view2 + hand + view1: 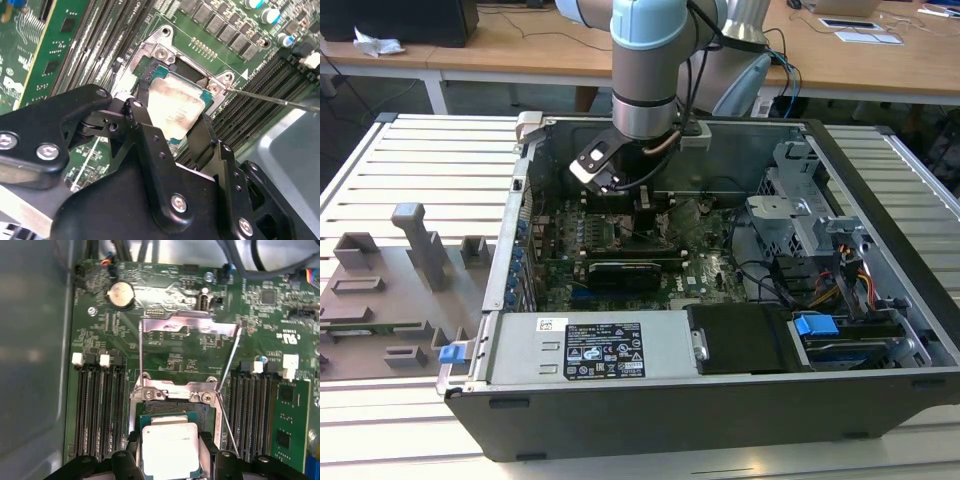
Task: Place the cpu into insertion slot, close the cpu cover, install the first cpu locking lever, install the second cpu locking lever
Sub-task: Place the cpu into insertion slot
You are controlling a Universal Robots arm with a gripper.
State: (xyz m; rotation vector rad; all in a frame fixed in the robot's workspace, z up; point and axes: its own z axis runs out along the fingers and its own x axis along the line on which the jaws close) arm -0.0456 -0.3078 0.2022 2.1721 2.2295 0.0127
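Grips the cpu (170,447) between the black fingers (200,137) of the gripper (170,122), clamped on two opposite edges, with the metal top toward the wrist cameras. Reaches down by the arm (645,70) into the open computer case (720,420), over the motherboard (620,245).

Holds the chip directly over the insertion slot (172,407), or resting in it; cannot tell contact in either wrist view. Leaves a strip of the slot's bed bare past the chip's far edge in the first wrist view, so probably sits a little short of centre, or tilted. Looks roughly square to the slot frame (175,394), with no marked twist.

Finds the cpu cover (190,324) standing up and back, well apart from the chip, beyond the frame edge with the two screws. Finds both locking levers (229,357) raised as thin rods, one along each side of the slot, near the fingers but apart from them.

Judges sideways room tight: memory slots (97,405) on both flanks, just beside the slot frame. Judges the way down open, with nothing between chip and slot.
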